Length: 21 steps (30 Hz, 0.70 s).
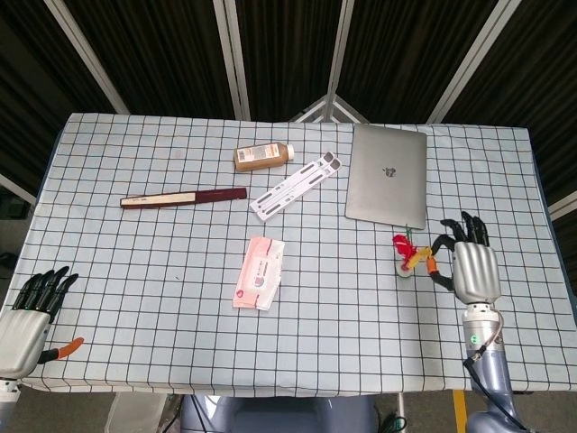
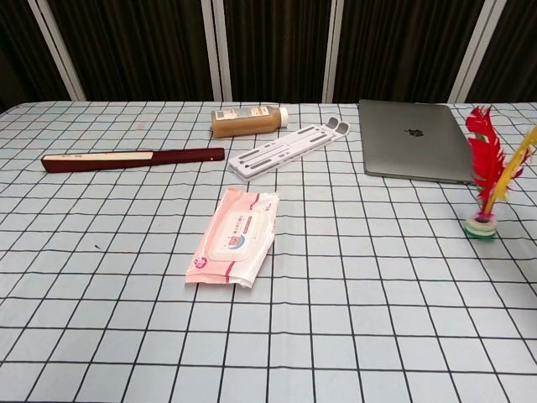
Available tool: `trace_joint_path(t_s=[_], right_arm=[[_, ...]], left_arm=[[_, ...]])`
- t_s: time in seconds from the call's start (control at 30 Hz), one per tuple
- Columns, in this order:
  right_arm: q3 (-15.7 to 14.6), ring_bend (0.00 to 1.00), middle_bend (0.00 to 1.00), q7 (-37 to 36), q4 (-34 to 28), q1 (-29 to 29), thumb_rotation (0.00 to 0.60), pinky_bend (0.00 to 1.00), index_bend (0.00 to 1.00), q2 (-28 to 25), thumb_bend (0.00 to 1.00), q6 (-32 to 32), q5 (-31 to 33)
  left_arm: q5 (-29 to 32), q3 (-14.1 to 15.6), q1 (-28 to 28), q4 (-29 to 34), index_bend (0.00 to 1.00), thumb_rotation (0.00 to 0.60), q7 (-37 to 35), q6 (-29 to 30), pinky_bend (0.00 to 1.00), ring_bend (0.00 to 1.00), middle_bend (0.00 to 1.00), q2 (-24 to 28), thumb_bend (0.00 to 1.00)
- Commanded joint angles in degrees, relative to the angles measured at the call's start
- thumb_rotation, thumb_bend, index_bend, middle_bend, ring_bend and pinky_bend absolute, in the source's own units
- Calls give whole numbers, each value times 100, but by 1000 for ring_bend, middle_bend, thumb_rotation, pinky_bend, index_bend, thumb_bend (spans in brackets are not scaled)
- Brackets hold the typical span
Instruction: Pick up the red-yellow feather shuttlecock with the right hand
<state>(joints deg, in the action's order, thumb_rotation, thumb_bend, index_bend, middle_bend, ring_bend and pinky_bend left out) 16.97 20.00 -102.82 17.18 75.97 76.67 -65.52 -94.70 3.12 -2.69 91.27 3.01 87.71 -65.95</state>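
Observation:
The red-yellow feather shuttlecock [image 1: 407, 255] stands nearly upright at the table's right side, just in front of the laptop. In the chest view the shuttlecock [image 2: 485, 180] has its green-white base low at the cloth, and I cannot tell whether it touches. Its yellow feather runs off the right edge. My right hand [image 1: 471, 271] is beside it on the right and pinches the orange-yellow feather tip between thumb and finger. The chest view does not show that hand. My left hand [image 1: 22, 329] hangs off the table's front left corner, fingers straight, holding nothing.
A grey laptop [image 1: 388, 176] lies closed behind the shuttlecock. A pink wipes pack [image 1: 259, 272] is at the centre front. A white folding stand [image 1: 296, 186], a brown bottle [image 1: 264, 155] and a dark red folded fan [image 1: 184, 197] lie further back and left.

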Motion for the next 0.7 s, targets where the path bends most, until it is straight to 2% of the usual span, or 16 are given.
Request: trace_joint_path(t_s=[0.03,0.1,0.17,0.23,0.3,0.47,0.63,0.7], right_arm=[[-90,0,244,-79,-20,-85,600,0,523,-69,482,45,32],[-189,0,219,-115,-27,-157,600,0,407,-144,482,62,14],[-284,0,117,-143,-21,-214,600,0,141,-216,480,66,-20],[-375,0,30,-143,-75,-283,600,0,11,-321,465,67,0],[-404,0,0,-193,-176,-331,600,0,0,-406,446,110,-29],[-497,0,0,-355,-423,-491,600,0,0,-669,438,351,-365],[-867,0,0,-736,-417,-877,600,0,0,-1206,426,673,-1031],[-1135,0,0,-833,-221,-1088,600,0,0,-1411,415,794,-1317]], left_arm=[[-4,3,0,0,0,600,-3,-2,0,0,0,2,0],[-9,5,-1,0,0,600,-4,-1,0,0,0,4,0],[-15,9,-1,-3,0,600,-2,-2,0,0,0,3,0],[-31,13,1,-7,0,600,7,6,0,0,0,0,0],[-41,15,3,-7,0,600,11,15,0,0,0,-3,0],[-30,15,9,-13,0,600,28,14,0,0,0,-7,0],[-32,18,14,-6,0,600,26,20,0,0,0,7,0],[-41,19,14,-13,0,600,32,24,0,0,0,5,0]])
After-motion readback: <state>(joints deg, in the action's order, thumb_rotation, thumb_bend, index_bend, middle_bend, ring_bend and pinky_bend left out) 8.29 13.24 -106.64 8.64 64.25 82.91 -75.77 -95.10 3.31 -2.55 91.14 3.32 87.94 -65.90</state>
